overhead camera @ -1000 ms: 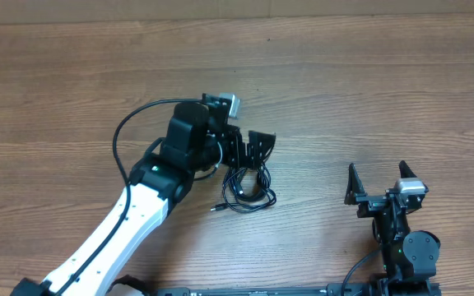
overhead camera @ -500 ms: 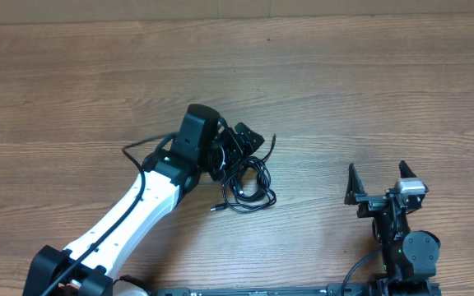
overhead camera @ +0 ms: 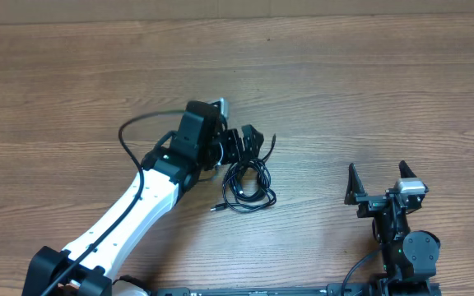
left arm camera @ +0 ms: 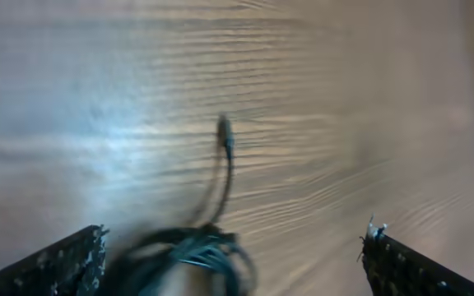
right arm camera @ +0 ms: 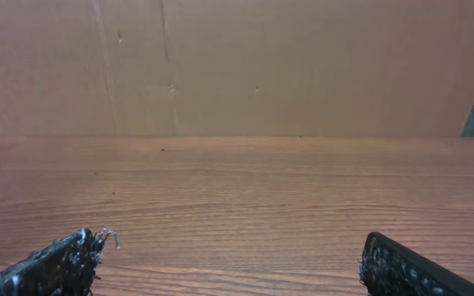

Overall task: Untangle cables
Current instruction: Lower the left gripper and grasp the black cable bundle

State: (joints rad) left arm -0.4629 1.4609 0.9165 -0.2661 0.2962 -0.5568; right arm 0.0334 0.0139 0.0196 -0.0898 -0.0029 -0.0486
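Observation:
The cables (overhead camera: pixel 249 187) lie bunched in a small black knot of loops mid-table. One loose end (overhead camera: pixel 271 142) curves up at the top right, and a plug end (overhead camera: pixel 216 209) pokes out at the lower left. My left gripper (overhead camera: pixel 250 146) hovers at the knot's upper edge, open, with nothing between its fingers. In the blurred left wrist view the cables (left arm camera: pixel 197 251) sit low between the open left gripper (left arm camera: pixel 233 251), one cord end (left arm camera: pixel 225 131) reaching away. My right gripper (overhead camera: pixel 377 182) rests open at the near right, far from the knot; the right wrist view shows only bare wood between the right gripper (right arm camera: pixel 237 261).
The wooden table (overhead camera: pixel 369 90) stretches all around the knot. A thick black robot cable (overhead camera: pixel 134 131) arcs off the left arm's white link (overhead camera: pixel 130 218). A cardboard wall (right arm camera: pixel 237 66) stands behind the table's far edge.
The left arm's wrist has turned and shifted slightly over the knot's top edge; its view is motion-blurred. The cables lie the same. The right arm has not moved.

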